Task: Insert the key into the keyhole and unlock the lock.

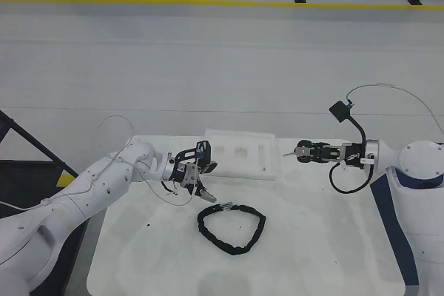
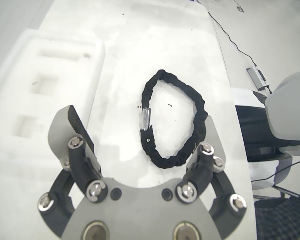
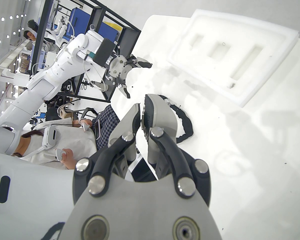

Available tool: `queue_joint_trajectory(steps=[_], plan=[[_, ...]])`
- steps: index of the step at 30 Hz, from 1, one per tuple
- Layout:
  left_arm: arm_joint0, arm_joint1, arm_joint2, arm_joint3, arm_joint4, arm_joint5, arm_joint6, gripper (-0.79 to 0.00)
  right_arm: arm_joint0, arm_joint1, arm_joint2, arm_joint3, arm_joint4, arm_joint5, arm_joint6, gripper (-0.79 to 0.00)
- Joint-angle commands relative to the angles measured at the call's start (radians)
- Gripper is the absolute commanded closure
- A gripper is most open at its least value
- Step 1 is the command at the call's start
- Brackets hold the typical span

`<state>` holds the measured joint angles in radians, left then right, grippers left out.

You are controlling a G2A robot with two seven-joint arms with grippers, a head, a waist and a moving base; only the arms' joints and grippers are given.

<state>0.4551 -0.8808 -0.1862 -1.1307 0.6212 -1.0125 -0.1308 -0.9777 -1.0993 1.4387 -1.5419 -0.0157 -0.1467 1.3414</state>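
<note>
On the white table point(image 1: 333, 244), in its middle, the black chain lock point(image 1: 231, 229) is lying in a closed loop. Its metal barrel point(image 2: 146, 119) is just beside the left gripper point(image 1: 207, 180), which is hovering with fingers spread wide and empty. The right gripper point(image 1: 297, 153), well apart beside the foam tray point(image 1: 240, 155), is pinching what looks like the key point(image 1: 288, 155). Bracing the barrel before aiming the key is likely going to pay off. The tabletop is lying between the arms, its edges well away from the loop.

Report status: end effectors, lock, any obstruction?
Left end effector open, near chain lock. Right end effector shut on key, apart from lock, near foam tray. Lock flat on table, loop closed. No obstruction seen between them.
</note>
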Motion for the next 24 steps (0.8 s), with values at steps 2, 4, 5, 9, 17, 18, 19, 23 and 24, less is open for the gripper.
queue_joint_trajectory(steps=[2,4,5,9,17,18,19,23,24], plan=[[0.006,-0.02,0.016,0.016,0.002,0.0,-0.04,-0.785,0.0,0.0,0.0,0.0,0.0,0.0,0.0,0.0],[0.017,-0.034,0.016,0.021,0.004,0.0,-0.088,-0.785,0.0,0.0,0.0,0.0,0.0,0.0,0.0,0.0],[0.022,-0.041,0.016,0.029,0.0,0.0,-0.112,-0.785,0.0,0.0,0.0,0.0,0.0,0.0,0.0,0.0],[0.036,-0.07,0.016,0.047,-0.039,0.0,-0.196,-0.785,0.0,0.0,0.0,0.0,0.0,0.0,0.0,0.0],[0.043,-0.088,0.016,0.04,-0.065,0.0,-0.265,-0.785,0.0,0.0,0.0,0.0,0.0,0.0,0.0,0.0],[0.043,-0.088,0.016,0.04,-0.065,0.0,-0.265,-0.785,0.0,0.0,0.0,0.0,0.0,0.0,0.0,0.0],[0.043,-0.088,0.016,0.04,-0.065,0.0,-0.265,-0.785,0.0,0.0,0.0,0.0,0.0,0.0,0.0,0.0],[0.043,-0.088,0.016,0.04,-0.065,0.0,-0.265,-0.785,0.0,0.0,0.0,0.0,0.0,0.0,0.0,0.0],[0.043,-0.088,0.016,0.04,-0.065,0.0,-0.265,-0.785,0.0,0.0,0.0,0.0,0.0,0.0,0.0,0.0]])
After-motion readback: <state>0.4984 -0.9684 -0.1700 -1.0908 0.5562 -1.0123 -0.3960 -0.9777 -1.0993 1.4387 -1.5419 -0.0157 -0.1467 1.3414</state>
